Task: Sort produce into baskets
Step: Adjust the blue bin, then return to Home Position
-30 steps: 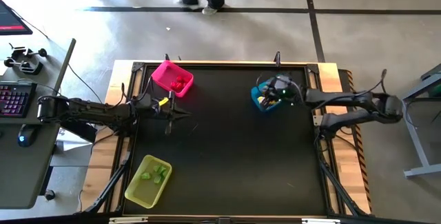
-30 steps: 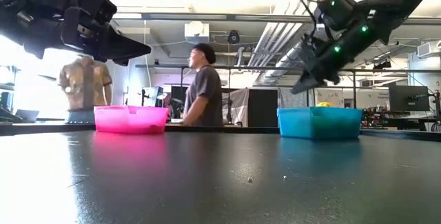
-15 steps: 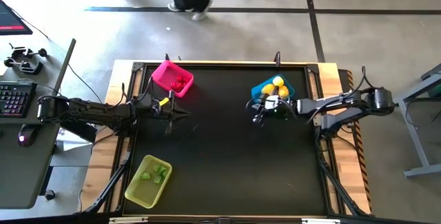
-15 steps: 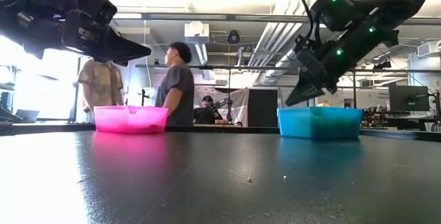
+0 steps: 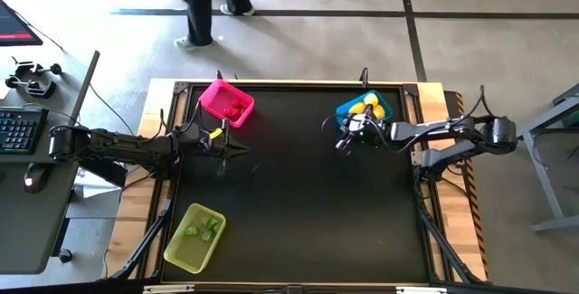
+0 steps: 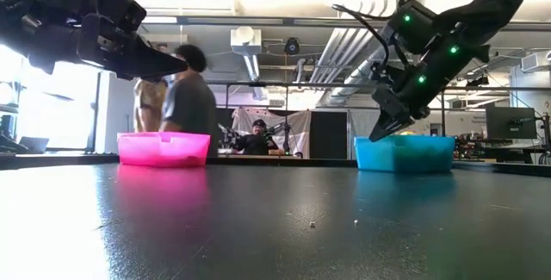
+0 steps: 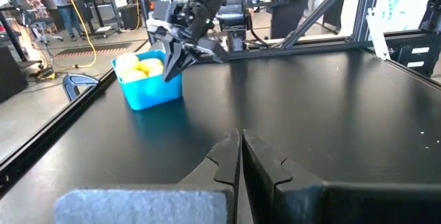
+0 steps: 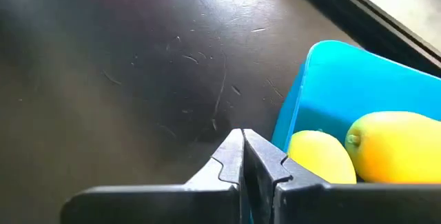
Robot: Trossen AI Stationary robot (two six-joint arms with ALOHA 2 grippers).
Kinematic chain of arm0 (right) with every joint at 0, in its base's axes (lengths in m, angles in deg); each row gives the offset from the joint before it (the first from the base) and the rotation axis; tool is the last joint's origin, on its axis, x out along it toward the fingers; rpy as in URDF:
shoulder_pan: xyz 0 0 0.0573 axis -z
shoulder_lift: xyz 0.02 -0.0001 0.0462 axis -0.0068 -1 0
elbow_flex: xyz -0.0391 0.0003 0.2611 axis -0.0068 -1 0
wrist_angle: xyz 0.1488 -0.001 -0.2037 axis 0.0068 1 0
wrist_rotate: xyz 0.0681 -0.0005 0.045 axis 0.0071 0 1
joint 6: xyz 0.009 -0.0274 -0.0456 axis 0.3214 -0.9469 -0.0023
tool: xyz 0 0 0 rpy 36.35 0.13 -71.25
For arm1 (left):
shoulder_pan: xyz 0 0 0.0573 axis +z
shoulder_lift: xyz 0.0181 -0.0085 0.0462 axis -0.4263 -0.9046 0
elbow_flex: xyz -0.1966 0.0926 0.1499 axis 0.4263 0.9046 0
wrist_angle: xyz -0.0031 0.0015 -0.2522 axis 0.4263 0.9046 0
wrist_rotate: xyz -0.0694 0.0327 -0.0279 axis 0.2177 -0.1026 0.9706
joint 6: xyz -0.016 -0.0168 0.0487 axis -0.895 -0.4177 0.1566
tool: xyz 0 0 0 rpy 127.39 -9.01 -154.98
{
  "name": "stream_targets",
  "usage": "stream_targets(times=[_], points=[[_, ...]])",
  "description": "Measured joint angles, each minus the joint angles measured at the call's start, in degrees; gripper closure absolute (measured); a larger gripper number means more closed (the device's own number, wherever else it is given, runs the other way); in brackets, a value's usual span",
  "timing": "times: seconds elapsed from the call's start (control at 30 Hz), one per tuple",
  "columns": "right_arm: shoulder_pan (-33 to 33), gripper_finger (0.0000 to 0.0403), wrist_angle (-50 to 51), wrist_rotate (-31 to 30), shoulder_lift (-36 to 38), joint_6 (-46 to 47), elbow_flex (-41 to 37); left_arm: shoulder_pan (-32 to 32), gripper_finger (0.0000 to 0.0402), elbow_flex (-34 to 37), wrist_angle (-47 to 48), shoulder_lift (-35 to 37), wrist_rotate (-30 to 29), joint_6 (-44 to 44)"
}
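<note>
The right gripper (image 5: 343, 144), jaws together and empty, has drawn back from over the blue basket (image 5: 347, 111) to just beside its edge, uncovering the yellow lemons (image 5: 365, 106) inside. The left gripper (image 5: 246, 152), jaws together, stays near the pink basket (image 5: 217, 98). The person (image 5: 204, 4) has walked further left.

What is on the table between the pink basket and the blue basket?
Nothing: in the high view the black table is bare between the pink basket and the blue basket. The low view shows the same.
</note>
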Motion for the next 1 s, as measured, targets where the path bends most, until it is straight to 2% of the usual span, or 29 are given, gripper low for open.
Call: stream_targets(times=[0.17, 0.33, 0.43, 0.63, 0.73, 1.0], points=[[1.6, 0.0403, 0.1, 2.0, 1.4, -4.7, 0.0, 0.0, 0.0397, 0.0, -0.1, 0.0, 0.0, 0.0], [1.6, 0.0403, -0.3, 2.8, 6.2, -8.5, 0.0, 0.0, 0.0397, -0.1, -0.4, 0.0, 0.0, -0.8], [1.6, 0.0403, -4.6, 7.9, 7.7, -11.9, -0.7, 0.0, 0.0397, -0.1, -0.6, 0.0, 0.1, -1.2], [1.2, 0.0403, -24.3, 21.0, 7.7, -18.0, -7.1, 0.1, 0.0397, -0.2, -1.9, 0.0, 3.3, -2.5], [0.2, 0.0403, -29.0, 21.8, 8.9, -19.0, -9.4, 1.1, 0.0397, -0.2, -2.7, 0.0, 3.7, -3.0], [-2.5, 0.0403, -29.4, 19.2, 17.4, -19.0, -14.9, 6.5, 0.0397, -0.2, -4.8, 1.0, 10.1, -2.9]])
